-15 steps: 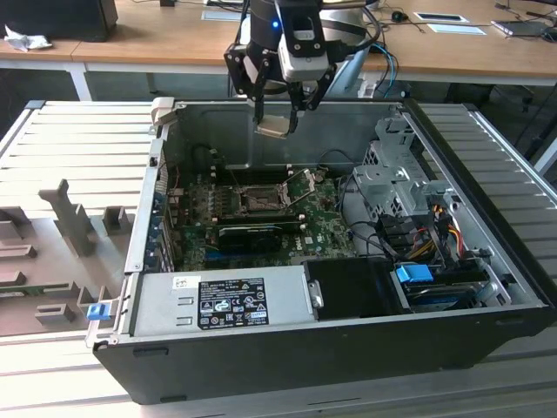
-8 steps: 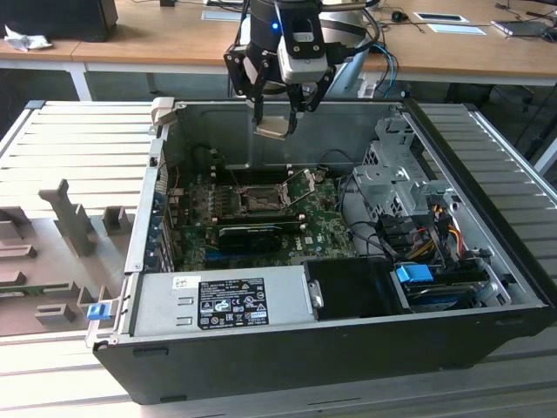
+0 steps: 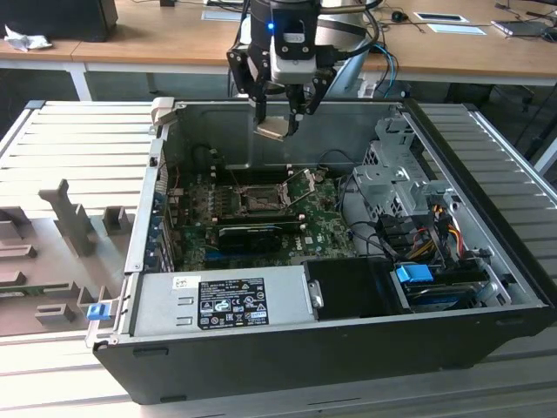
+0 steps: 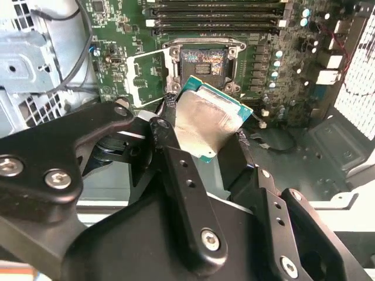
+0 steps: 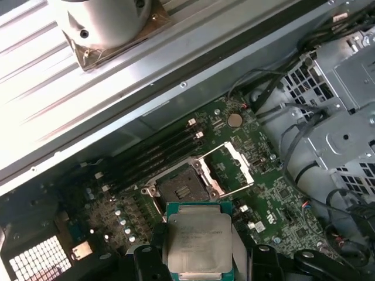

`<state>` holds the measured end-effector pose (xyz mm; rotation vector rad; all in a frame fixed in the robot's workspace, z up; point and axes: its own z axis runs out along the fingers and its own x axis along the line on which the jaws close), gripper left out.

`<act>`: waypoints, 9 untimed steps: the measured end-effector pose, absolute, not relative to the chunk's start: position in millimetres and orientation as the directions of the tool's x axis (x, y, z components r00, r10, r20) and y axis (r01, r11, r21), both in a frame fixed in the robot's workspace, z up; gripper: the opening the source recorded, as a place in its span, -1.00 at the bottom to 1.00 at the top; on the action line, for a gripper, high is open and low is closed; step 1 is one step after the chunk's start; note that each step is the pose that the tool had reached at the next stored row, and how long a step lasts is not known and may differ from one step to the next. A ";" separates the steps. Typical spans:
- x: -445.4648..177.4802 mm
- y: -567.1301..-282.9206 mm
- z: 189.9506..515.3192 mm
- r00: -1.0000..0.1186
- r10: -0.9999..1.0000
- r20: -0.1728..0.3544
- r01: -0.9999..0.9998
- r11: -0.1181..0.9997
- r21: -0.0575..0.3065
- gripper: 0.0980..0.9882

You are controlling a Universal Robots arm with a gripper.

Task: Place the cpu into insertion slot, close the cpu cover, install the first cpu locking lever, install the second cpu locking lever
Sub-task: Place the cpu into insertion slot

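My gripper [image 3: 278, 117] hangs above the open computer case, shut on the cpu [image 3: 271, 130], a small silvery square chip with a green edge. In both wrist views the cpu [image 4: 206, 123] [image 5: 198, 241] sits clamped between the black fingers [image 4: 176, 170], well above the board. The insertion slot [image 3: 258, 202] [image 4: 202, 61] [image 5: 181, 188] lies bare below it, a dark square socket with a metal rim. The cpu cover [image 4: 146, 76] [image 5: 231, 170] is swung open beside the socket. A thin locking lever [image 5: 237, 188] stands raised by the cover.
The case walls [image 3: 165, 174] ring the green motherboard [image 3: 322, 235]. Memory slots [image 4: 217, 14] run along one side of the socket and a long black card [image 3: 252, 233] along the other. A drive cage [image 3: 396, 183] with cables [image 3: 435, 235] and a power supply [image 3: 226, 300] crowd the case.
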<state>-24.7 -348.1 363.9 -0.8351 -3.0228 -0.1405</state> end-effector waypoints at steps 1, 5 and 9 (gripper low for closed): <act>-24.7 -348.1 363.8 -0.852 0.522 0.026 0.523 0.848 0.086 -0.03; -24.7 -348.1 363.5 -0.816 0.578 0.026 0.578 0.812 0.086 -0.03; -24.7 -348.1 363.3 -0.784 0.620 0.026 0.619 0.780 0.086 -0.03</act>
